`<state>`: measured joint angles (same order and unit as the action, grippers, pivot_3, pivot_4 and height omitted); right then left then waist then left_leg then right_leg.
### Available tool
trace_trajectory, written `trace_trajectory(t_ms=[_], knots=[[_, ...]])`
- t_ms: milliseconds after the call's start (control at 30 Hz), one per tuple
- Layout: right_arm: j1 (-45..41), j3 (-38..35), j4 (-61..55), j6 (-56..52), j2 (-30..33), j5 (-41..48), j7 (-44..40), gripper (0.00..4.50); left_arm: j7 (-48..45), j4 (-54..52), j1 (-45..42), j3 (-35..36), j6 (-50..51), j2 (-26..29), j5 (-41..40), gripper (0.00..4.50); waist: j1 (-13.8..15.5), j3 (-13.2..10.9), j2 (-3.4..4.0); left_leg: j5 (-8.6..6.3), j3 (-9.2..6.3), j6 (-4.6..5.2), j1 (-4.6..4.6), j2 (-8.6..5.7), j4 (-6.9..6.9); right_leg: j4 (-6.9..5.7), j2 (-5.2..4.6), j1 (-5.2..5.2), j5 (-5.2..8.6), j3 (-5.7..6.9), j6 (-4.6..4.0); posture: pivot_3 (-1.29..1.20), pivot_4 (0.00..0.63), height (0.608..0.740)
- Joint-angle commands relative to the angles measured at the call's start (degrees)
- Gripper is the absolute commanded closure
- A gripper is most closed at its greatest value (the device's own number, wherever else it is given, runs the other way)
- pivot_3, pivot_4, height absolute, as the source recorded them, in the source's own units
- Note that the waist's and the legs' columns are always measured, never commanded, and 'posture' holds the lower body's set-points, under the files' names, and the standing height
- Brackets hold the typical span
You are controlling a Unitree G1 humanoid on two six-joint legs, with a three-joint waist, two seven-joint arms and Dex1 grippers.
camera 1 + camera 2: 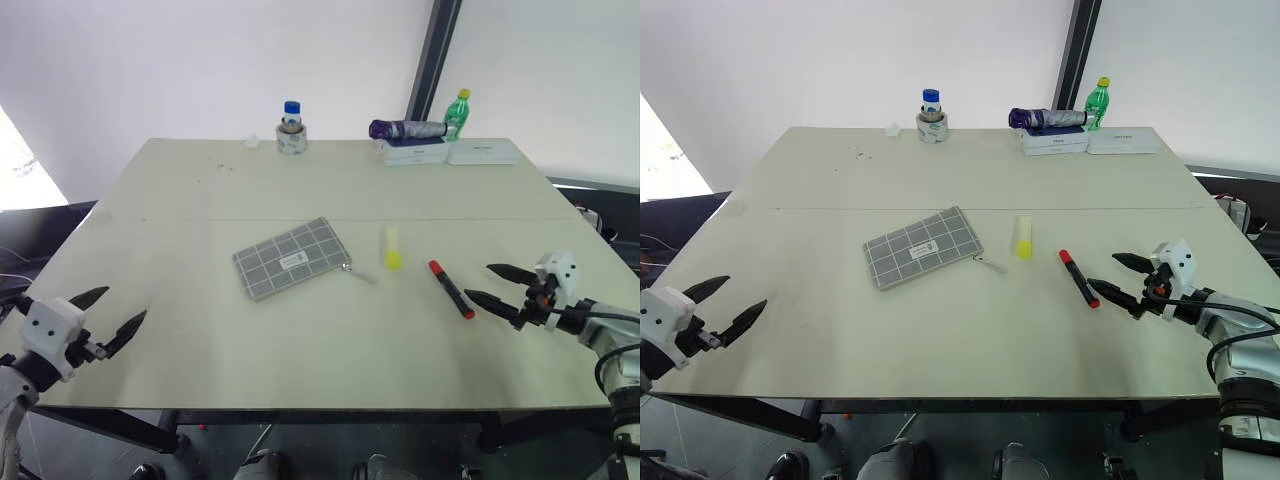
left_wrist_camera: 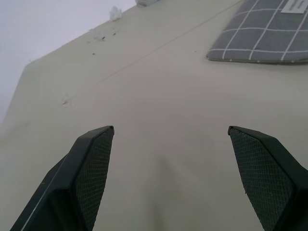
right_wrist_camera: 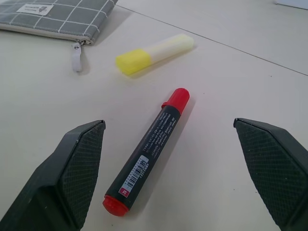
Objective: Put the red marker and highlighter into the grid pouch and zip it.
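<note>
Grey fabric of the grid pouch [image 1: 292, 259] lies flat mid-worktop [image 1: 200, 190], long axis slanting, zipper pull toward the highlighter [image 1: 391, 246]. From the head, the red marker [image 1: 451, 288] lies just ahead of the right gripper [image 1: 488, 283], whose fingers spread wide and empty; the left gripper [image 1: 115, 315] is likewise wide, well apart from everything. Left wrist: only the pouch's corner shows, cut off. Right wrist: the marker lies between the fingers [image 3: 72, 173], cap pointing away, the highlighter's yellow end toward the pouch.
</note>
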<state>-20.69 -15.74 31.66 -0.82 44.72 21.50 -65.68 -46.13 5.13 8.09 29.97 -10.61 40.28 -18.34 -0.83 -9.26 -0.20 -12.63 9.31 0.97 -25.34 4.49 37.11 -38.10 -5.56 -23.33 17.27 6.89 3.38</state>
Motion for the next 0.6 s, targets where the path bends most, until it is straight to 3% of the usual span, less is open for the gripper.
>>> trace_trajectory(t_ms=[33, 67, 300, 500, 600], knots=[[-2.9, 0.1, -1.5, -0.7, -1.3, 0.7, 1.1, 0.59, 2.0, 0.0, -1.7, -0.8, -5.2, 0.9, 3.8, 0.5, -0.1, 0.0, 0.0, 0.0, 0.0, 0.0, 0.0, 0.0, 0.0, 0.0, 0.0, 0.0, 0.0, 0.0, 0.0, 0.0, 0.15, 0.74], [-3.6, 0.3, -2.0, -0.8, -1.9, 0.7, 1.7, 0.9, 2.9, 0.4, -2.5, -1.1, -5.7, 0.9, 4.6, 0.5, -0.1, 0.0, 0.01, 0.0, 0.0, 0.0, 0.0, 0.0, 0.0, -0.01, 0.01, 0.01, 0.0, 0.0, 0.0, 0.0, 0.15, 0.74], [-12.9, 7.3, -4.2, 1.4, -11.4, -4.7, 9.7, 4.45, 4.8, 8.5, -10.1, -9.6, -19.4, 3.9, 16.2, 0.5, -0.4, 0.0, 0.05, 0.03, 0.1, 0.0, -0.01, 0.04, -0.03, -0.06, 0.08, 0.0, -0.03, 0.0, 0.01, 0.0, 0.15, 0.74], [-21.5, 15.9, 3.4, 7.0, -20.5, -14.8, 18.3, 4.45, 8.5, 17.9, -20.8, -18.7, -28.9, 4.6, 25.3, 0.5, 0.0, 0.0, 0.06, 0.06, 0.25, 0.01, -0.05, 0.04, -0.03, -0.11, 0.22, -0.05, -0.04, -0.02, 0.03, 0.0, 0.15, 0.74], [-26.2, 18.5, 10.6, 10.3, -23.0, -21.1, 28.0, 4.45, 12.5, 22.5, -24.4, -23.2, -36.6, 6.1, 32.8, 0.5, 0.0, 0.0, 0.06, 0.25, 0.37, -0.31, -0.06, 0.01, -0.01, -0.1, 0.22, -0.06, -0.04, -0.06, 0.03, 0.0, 0.15, 0.74]])
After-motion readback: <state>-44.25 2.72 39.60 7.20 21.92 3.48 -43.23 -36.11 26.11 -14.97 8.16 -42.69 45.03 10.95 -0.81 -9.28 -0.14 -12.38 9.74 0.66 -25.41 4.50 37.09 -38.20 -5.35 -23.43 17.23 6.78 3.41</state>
